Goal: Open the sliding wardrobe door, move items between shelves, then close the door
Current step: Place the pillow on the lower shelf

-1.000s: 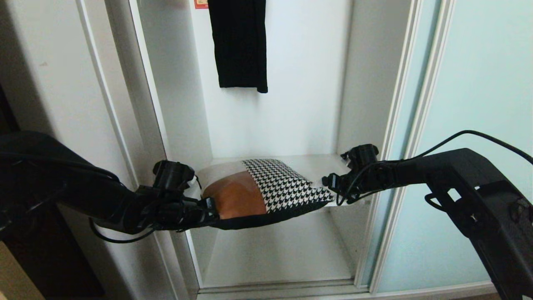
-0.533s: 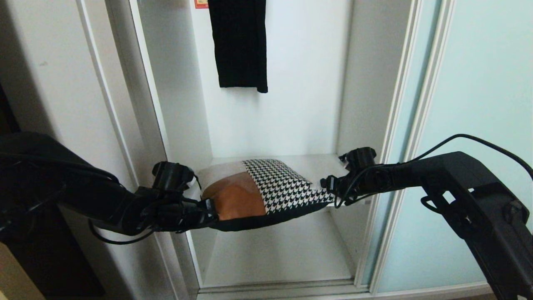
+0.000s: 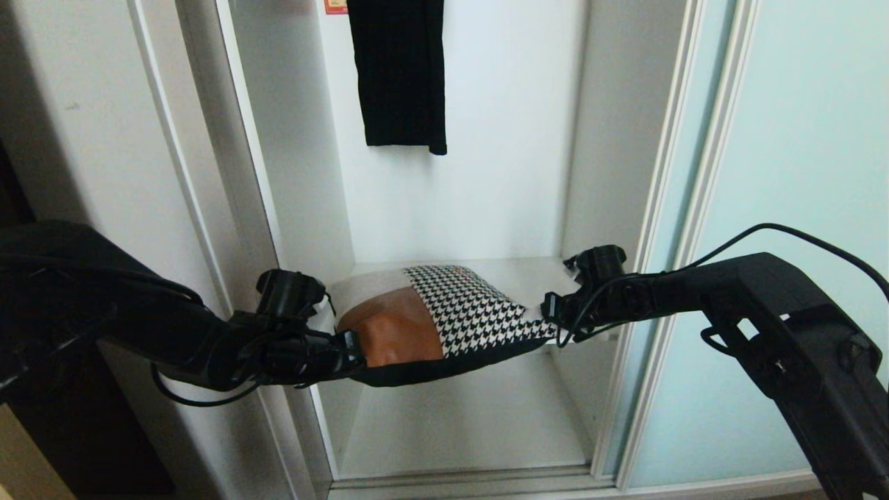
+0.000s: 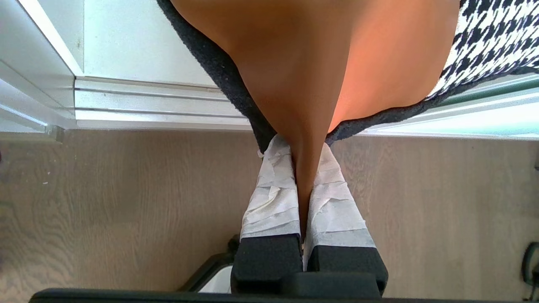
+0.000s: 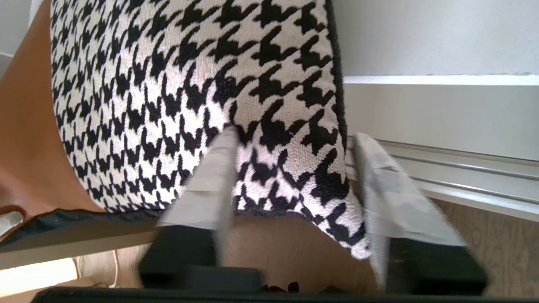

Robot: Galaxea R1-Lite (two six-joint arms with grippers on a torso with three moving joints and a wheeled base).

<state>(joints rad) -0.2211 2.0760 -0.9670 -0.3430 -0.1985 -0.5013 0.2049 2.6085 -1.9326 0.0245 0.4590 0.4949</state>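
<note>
step in hand: moving the cushion (image 3: 444, 319) between shelves, judged from its position. the sliding wardrobe door (image 3: 785, 208) stands open at the right. the cushion is suspended at the front edge of the upper shelf (image 3: 535, 271), partly overhanging the lower shelf (image 3: 472, 423).

left tool (image 3: 351, 351): clamped tight on the tan-orange corner of the cushion; in the left wrist view the taped fingers (image 4: 273, 189) pinch the fabric flat between them.

right tool (image 3: 549, 316): at the houndstooth corner. in the right wrist view the taped fingers (image 5: 210, 181) straddle that corner at a middling gap, with the fabric between them but not visibly pinched, and they are blurred. treat this side as not yet secured.

next move, as a judgement: bring the right tool firmly onto its corner, then carry the cushion with both arms level to the target shelf, keeping it clear of the shelf edge.

limits of view: the cushion's black underside is mostly hidden. the black garment (image 3: 399, 76) hanging above is cut off at the top. the door frame and track run out of view.
</note>
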